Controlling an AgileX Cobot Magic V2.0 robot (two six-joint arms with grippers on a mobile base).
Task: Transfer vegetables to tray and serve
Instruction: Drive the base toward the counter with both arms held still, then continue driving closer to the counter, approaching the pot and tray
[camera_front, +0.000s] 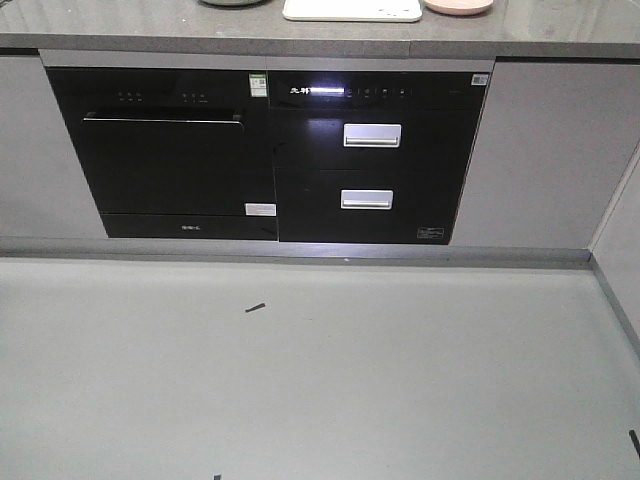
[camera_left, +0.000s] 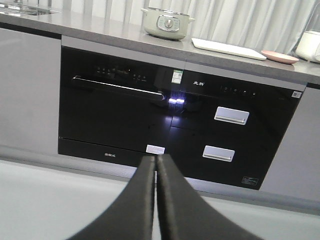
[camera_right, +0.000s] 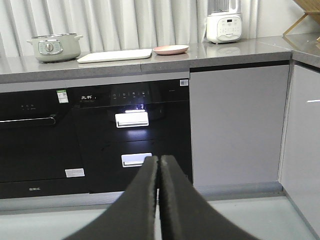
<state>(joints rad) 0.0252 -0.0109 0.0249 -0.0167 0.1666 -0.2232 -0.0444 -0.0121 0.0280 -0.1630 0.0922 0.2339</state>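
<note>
The cream-white tray (camera_front: 352, 10) lies on the grey counter; it also shows in the left wrist view (camera_left: 228, 48) and the right wrist view (camera_right: 115, 55). A round pink plate (camera_front: 459, 6) sits just right of it, seen also in the left wrist view (camera_left: 279, 56) and the right wrist view (camera_right: 171, 49). The lettuce leaf is not visible in any view. My left gripper (camera_left: 155, 161) is shut and empty, at about counter height, facing the cabinets. My right gripper (camera_right: 159, 160) is shut and empty, also well short of the counter.
A pale green pot (camera_left: 167, 22) stands left of the tray. A white blender base (camera_right: 224, 25) stands at the counter's right. Black built-in appliances (camera_front: 265, 155) with drawer handles (camera_front: 372, 135) fill the cabinet front. A grey cabinet (camera_right: 300, 135) juts out on the right. Grey floor (camera_front: 300, 380) lies before me.
</note>
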